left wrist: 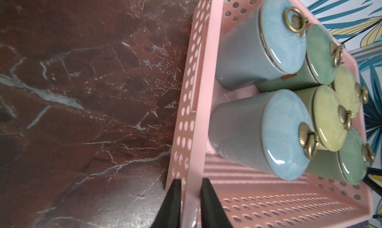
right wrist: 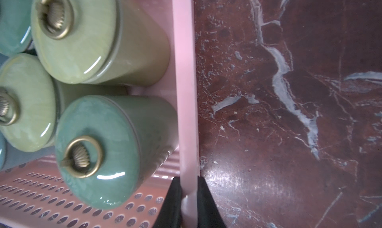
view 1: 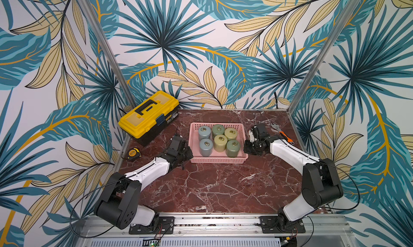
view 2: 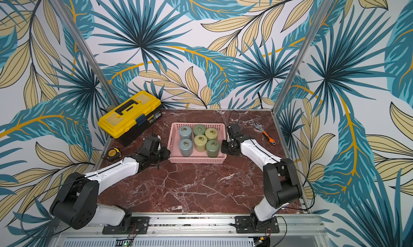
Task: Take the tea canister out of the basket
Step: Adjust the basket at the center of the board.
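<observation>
Now, left jaws: closed narrow on the left rim of the basket (view 1: pixel 218 160), close to its near-left corner, one finger inside the wall and one outside.
Right jaws: pinched the same way on the right rim, close to the near-right corner.
Basket: flat on the tabletop (view 1: pixel 223 190), mid-width and nearer the far edge.
Canisters: six, upright with lids on, in two rows of three, touching or almost; all are inside the basket and none is gripped.
Step in hand: apparently steadying the basket from both sides before a pick.
Likely picks: the blue-grey canister (view 1: pixel 206 147) at the near-left or the green canister (view 1: pixel 233 147) at the near-right; each stands beside an arm, with bare basket floor toward the near wall.
Doing it well: keep one rim clamped, free the other arm, open wide, come down around the body below the lid rather than the brass ring, and lift straight up until the base clears the wall.
Risk: the glaze probably slips, and the tight neighbours may get nudged.
</observation>
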`<state>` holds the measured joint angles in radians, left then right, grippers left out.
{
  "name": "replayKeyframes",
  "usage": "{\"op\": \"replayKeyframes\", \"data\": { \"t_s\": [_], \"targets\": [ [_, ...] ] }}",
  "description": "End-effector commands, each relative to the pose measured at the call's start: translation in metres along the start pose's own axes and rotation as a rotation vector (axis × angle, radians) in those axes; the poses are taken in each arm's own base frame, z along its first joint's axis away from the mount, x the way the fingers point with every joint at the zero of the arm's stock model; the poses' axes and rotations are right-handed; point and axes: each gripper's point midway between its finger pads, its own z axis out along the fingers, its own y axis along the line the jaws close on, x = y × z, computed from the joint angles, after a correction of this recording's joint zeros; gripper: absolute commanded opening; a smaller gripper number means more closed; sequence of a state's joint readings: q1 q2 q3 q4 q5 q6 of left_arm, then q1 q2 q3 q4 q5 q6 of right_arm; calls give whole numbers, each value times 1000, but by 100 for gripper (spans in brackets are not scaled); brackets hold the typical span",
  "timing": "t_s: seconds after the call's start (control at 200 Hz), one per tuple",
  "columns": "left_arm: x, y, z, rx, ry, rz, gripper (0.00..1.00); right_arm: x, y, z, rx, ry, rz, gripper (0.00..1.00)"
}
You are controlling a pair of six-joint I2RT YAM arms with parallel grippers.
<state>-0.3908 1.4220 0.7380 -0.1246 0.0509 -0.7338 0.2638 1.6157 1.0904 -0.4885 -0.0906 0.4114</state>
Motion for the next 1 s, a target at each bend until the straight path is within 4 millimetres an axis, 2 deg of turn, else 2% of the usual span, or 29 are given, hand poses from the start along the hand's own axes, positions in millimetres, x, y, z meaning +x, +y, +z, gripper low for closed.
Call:
{"op": "replayKeyframes", "data": {
  "t_s": [0.0, 0.155, 0.436, 0.471, 0.506, 0.526, 0.706, 0.831, 0.916, 0.991],
  "targets": [
    [7, 5, 1, -3, 7, -8, 14, 0, -6, -1, 23, -24, 49, 15],
    [9, 8, -4, 0, -4, -20, 8, 1, -7, -3, 27, -25, 47, 15],
    [11, 13, -10, -9, -17, -29, 8, 4, -8, -8, 25, -31, 54, 17],
    [10, 12, -11, -6, -20, -29, 16, 4, -8, -9, 23, -32, 53, 21],
    [9, 12, -11, -7, -22, -33, 35, 3, -8, -11, 23, -36, 53, 28],
    [9, 13, -11, -8, -21, -35, 41, 3, -7, -11, 22, -38, 53, 31],
    [0, 11, -16, 15, -40, -55, 66, 0, -5, -23, 19, -53, 33, 52],
    [-6, 11, -26, 13, -65, -53, 86, -1, -4, -35, 15, -66, 0, 66],
    [-10, 12, -37, 7, -87, -37, 99, -1, -1, -43, -2, -72, -42, 80],
    [-13, 13, -46, 1, -108, -14, 100, 1, 1, -49, -9, -64, -82, 92]
  ]
}}
